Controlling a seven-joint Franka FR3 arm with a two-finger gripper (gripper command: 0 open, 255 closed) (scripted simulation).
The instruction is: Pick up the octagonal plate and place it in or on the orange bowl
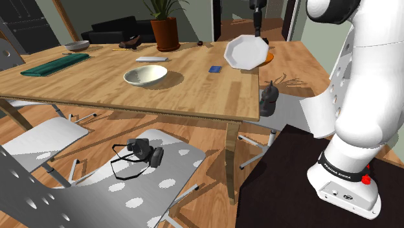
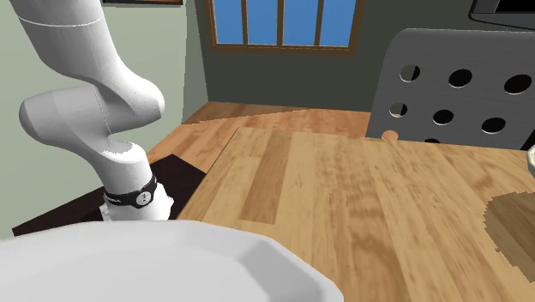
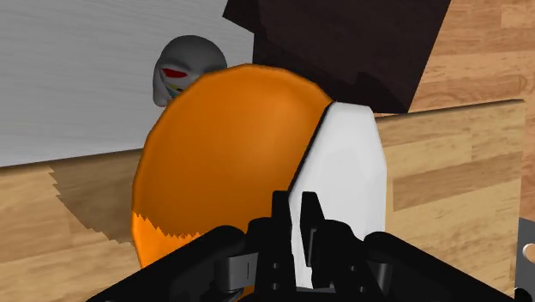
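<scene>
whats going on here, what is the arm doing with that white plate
The arm's black gripper is shut on the rim of the white octagonal plate and holds it tilted on edge above the wooden table. The plate hangs right over the orange bowl, and it does not look set down in it yet.

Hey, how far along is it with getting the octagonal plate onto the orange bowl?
Done: the white octagonal plate is off the table, clasped by its rim between the jaws. In hand: it hangs tilted close over the orange bowl. Left: lower it onto the bowl and release.
</scene>
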